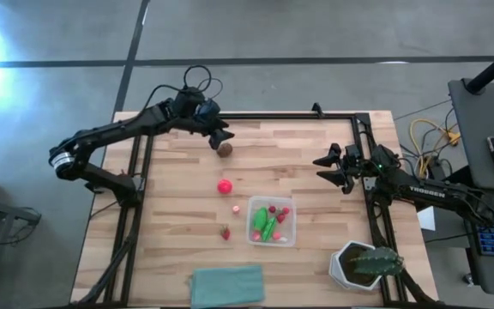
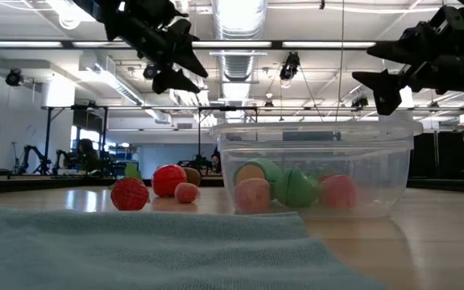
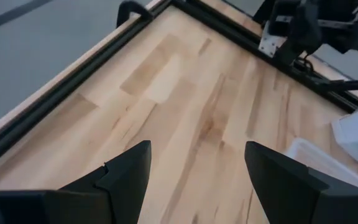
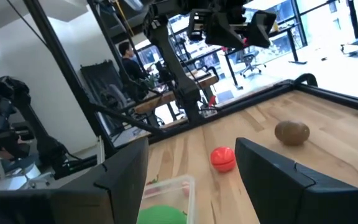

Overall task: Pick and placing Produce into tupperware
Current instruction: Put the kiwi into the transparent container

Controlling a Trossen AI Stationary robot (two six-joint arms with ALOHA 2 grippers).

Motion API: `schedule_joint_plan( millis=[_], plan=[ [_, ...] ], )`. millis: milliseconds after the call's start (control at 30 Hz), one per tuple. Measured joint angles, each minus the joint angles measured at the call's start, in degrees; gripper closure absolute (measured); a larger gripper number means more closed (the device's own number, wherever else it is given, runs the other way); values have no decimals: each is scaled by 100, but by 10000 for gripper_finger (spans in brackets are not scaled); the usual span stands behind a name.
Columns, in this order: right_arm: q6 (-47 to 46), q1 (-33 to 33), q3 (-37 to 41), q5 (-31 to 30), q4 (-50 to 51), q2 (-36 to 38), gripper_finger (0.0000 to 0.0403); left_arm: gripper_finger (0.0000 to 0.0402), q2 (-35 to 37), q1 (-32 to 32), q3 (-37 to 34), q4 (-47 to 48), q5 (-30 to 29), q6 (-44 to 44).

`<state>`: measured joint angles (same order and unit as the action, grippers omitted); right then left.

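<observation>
The clear tupperware (image 1: 272,221) stands on the wooden table right of centre and holds green and red produce pieces (image 1: 268,225). Loose on the table lie a brown round piece (image 1: 225,148), a red ball (image 1: 225,185), a tiny pink piece (image 1: 234,208) and a small red piece (image 1: 225,233). My left gripper (image 1: 221,136) hovers open just beyond the brown piece, above the table, with bare wood between its fingers (image 3: 194,168). My right gripper (image 1: 333,167) hangs open at the table's right side, facing the red ball (image 4: 223,158) and the brown piece (image 4: 291,132).
A teal cloth (image 1: 227,285) lies flat at the near edge. A white pot with a green plant (image 1: 365,266) stands at the near right corner. A black frame rail (image 1: 273,117) runs along the far and side edges. Bare wood lies left of the produce.
</observation>
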<state>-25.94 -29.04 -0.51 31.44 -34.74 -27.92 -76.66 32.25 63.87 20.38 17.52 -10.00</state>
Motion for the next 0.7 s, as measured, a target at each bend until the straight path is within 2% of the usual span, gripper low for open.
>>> schedule_joint_plan(
  millis=[267,400,500,700],
  plan=[
    [-2,0,0,0,0,2,170,155,-2,41,2,237,-476,-7],
    [-2,0,0,0,0,2,170,155,-2,42,-13,663,-1045,-5],
    [85,0,0,-2,-1,2,170,155,-125,95,-4,714,-1104,27],
    [326,0,0,-2,-4,2,170,155,-1058,270,675,2319,-1116,-561]
  ],
)
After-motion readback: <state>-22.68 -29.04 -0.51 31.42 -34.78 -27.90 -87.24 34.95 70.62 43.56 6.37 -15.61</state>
